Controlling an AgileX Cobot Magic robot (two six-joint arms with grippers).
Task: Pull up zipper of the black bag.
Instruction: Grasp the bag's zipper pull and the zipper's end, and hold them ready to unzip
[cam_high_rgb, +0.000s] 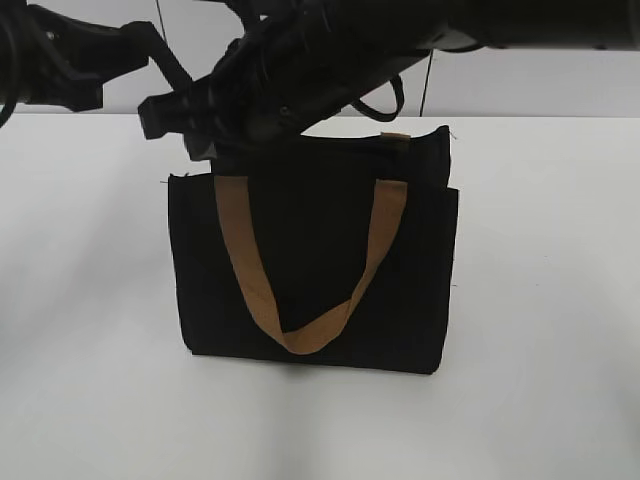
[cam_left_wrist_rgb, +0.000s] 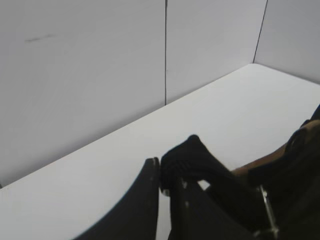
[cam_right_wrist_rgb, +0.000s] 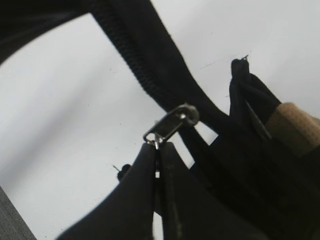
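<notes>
The black bag (cam_high_rgb: 310, 250) stands upright on the white table, one tan handle (cam_high_rgb: 300, 335) hanging down its front. Both arms crowd over its top left end, hiding the zip there. In the right wrist view my right gripper (cam_right_wrist_rgb: 158, 149) is shut on the end of the small silver zipper pull (cam_right_wrist_rgb: 172, 122), which sits on the black zip track (cam_right_wrist_rgb: 145, 65). In the left wrist view my left gripper (cam_left_wrist_rgb: 164, 176) is pinched on a lump of the bag's black fabric (cam_left_wrist_rgb: 192, 155) at the bag's end.
The white table (cam_high_rgb: 550, 300) extends on all sides of the bag. White wall panels (cam_left_wrist_rgb: 100, 75) stand behind the table. A tan handle end shows beside the zip (cam_right_wrist_rgb: 295, 127) and in the left wrist view (cam_left_wrist_rgb: 260, 160).
</notes>
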